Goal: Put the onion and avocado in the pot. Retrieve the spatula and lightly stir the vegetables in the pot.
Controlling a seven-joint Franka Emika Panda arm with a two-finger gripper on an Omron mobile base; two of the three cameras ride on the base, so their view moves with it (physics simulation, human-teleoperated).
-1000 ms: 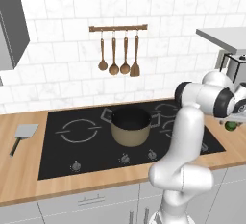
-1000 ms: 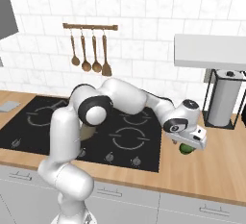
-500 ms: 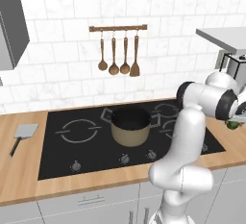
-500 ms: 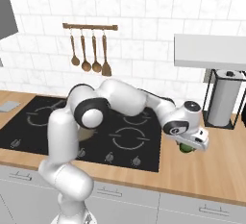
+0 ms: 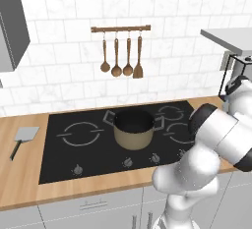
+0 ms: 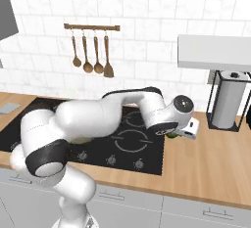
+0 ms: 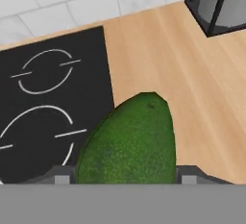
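The avocado (image 7: 129, 139) sits between the two fingertips of the hand (image 7: 120, 174), one dark tip on each side of its wide green body. The hand is clamped on the avocado, and the fruit seems lifted a little above the wooden table (image 7: 192, 74), close to the right edge of the black cooktop (image 7: 53, 98). In the right base view a bit of green shows under the hand (image 6: 182, 132), just past the right edge of the cooktop (image 6: 122, 141).

The pot (image 5: 133, 129) stands near the middle of the cooktop, well apart from the hand, to its left. Its inside is dark and I cannot tell if the onion is already in it. No onion lies on the table.

The spatula (image 5: 23, 138) lies flat on the table near its left edge, beside the left edge of the cooktop, untouched. Three wooden spoons (image 5: 120, 56) and a wooden spatula hang on the wall rail above.

My judgement: the avocado is grasped but not yet carried to the pot. What is left is dropping it in, fetching the spatula and stirring.
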